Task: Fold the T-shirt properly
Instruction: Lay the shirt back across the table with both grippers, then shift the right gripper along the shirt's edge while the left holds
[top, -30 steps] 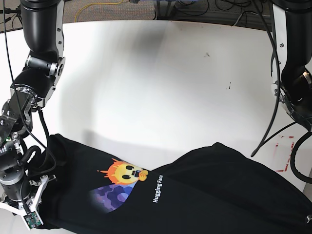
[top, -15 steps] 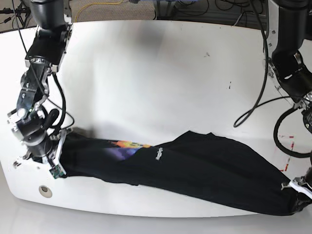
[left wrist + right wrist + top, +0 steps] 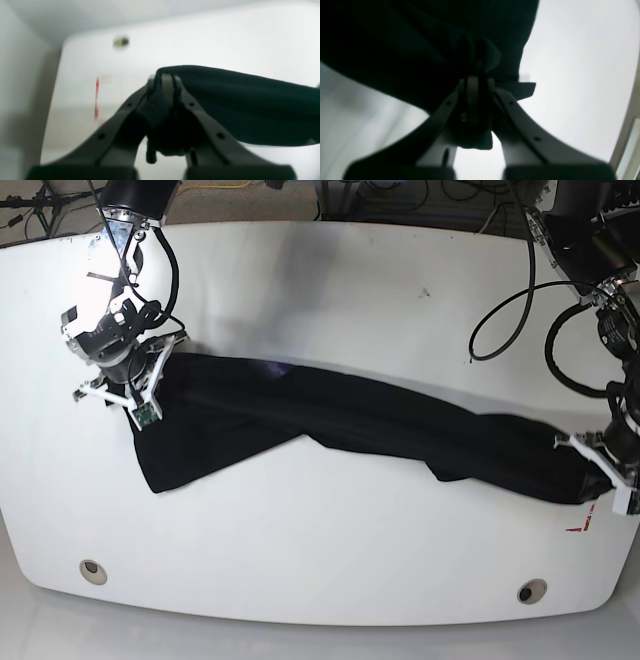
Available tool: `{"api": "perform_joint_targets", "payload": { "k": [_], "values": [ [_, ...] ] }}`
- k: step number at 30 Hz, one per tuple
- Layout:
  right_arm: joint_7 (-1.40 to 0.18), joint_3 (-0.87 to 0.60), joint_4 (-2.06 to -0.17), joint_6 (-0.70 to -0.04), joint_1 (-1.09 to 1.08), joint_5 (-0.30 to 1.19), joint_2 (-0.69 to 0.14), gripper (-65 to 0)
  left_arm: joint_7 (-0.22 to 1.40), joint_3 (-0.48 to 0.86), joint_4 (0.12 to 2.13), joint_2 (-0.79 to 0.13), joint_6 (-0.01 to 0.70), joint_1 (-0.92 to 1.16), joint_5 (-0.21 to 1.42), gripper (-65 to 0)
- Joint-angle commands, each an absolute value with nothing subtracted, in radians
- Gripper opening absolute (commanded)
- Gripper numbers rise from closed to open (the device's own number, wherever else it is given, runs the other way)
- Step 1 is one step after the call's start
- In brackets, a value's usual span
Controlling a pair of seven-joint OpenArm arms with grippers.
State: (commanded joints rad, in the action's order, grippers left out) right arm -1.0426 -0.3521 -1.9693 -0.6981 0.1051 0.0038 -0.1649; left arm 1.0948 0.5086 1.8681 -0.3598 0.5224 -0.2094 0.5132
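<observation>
1. We are holding the T-shirt (image 3: 350, 425) at both ends: the right end effector (image 3: 140, 375) is pinching cloth at one side, and the left end effector (image 3: 600, 465) is pinching the other side.
2. Compared with a moment ago, the shirt is now lying further back on the bench (image 3: 330, 290), pulled into a long dark band, and the printed face is no longer showing.
3. We judge this is stretching before the folding, so no fold is done yet.
</observation>
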Motion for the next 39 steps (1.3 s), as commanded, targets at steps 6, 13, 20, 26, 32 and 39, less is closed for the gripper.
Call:
{"api": "perform_joint_targets", "payload": {
  "k": [6, 13, 20, 26, 32, 39],
  "values": [
    [-1.043, -0.352, -1.968, -0.698, 0.186, 0.012, -0.145, -62.3, 1.093, 0.582, 1.867, -0.363, 0.570, -0.096, 0.509, -65.0],
    [-1.043, -0.352, -1.971, -0.698, 0.254, 0.010, -0.091, -40.0, 1.093, 0.604, 1.865, -0.387, 0.576, -0.008, 0.509, -65.0],
    [-1.043, -0.352, -2.003, -0.698, 0.305, 0.013, -0.053, -30.0, 1.093, 0.605, 1.860, -0.394, 0.576, 0.038, 0.507, -65.0],
    [-1.043, -0.377, -2.040, -0.698, 0.325, 0.124, -0.027, -30.0, 1.093, 0.607, 1.862, -0.412, 0.576, 0.056, 0.507, -65.0],
    [-1.072, -0.585, -2.031, -0.698, 0.275, 0.354, -0.021, -29.8, 1.092, 0.607, 1.860, -0.412, 0.576, 0.056, 0.507, -65.0],
    [-1.190, -0.783, -2.000, -0.698, 0.131, 0.456, -0.028, -29.8, 1.092, 0.602, 1.859, -0.430, 0.576, 0.053, 0.507, -65.0]
  ]
}}
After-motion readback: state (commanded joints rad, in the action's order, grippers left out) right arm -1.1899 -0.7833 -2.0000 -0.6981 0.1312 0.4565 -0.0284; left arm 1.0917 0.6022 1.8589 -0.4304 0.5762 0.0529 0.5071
